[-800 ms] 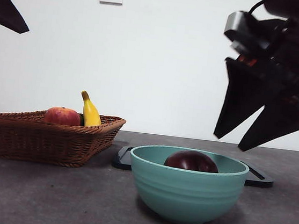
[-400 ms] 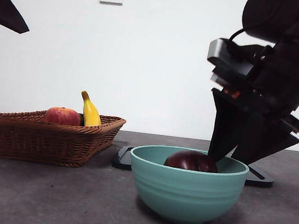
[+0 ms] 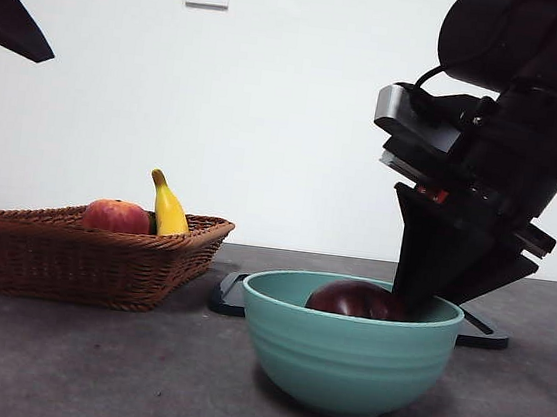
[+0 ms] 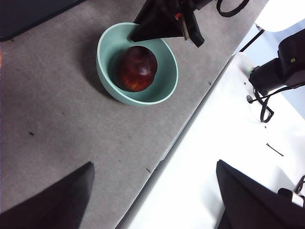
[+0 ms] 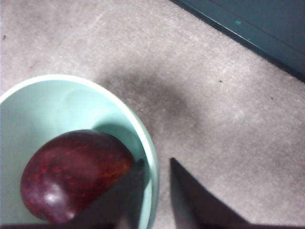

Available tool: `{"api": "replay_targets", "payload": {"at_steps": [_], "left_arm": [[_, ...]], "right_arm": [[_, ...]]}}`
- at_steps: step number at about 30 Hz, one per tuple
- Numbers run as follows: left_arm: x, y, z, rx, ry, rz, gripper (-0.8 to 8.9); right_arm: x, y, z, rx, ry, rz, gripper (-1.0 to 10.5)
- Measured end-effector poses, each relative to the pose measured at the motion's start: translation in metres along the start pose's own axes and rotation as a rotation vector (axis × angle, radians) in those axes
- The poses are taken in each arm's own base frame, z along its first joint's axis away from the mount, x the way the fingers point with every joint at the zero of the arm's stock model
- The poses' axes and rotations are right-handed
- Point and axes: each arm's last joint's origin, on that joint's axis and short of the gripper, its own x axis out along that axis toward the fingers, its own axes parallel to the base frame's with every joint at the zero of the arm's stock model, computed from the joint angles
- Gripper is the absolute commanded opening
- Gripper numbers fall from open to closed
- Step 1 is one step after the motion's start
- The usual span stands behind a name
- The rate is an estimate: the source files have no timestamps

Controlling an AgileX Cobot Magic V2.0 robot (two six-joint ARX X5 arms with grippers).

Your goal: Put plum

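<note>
Two jaws of my right gripper [image 5: 155,176] stand narrowly apart, straddling the rim of the teal bowl [image 3: 346,355]: one inside, one outside. The plum [image 5: 74,174] lies in the bowl, right against the inner jaw, not gripped. Off to the gripper's far side I see a wicker basket [image 3: 87,255] with an apple [image 3: 116,216] and banana [image 3: 167,207]. My left gripper [image 4: 152,191] hangs wide, holding nothing, well apart from the bowl.
</note>
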Motion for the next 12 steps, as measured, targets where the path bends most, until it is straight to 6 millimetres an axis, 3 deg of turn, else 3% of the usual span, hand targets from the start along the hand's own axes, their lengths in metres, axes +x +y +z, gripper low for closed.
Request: {"api": "replay_targets", "payload": {"at_steps": [12], "left_arm": [[0.0000,0.0000,0.0000,0.000,0.000,0.000,4.05]], "right_arm": [[-0.0030,0.0013,0.0003,0.021,-0.004,0.006,0.1]]}}
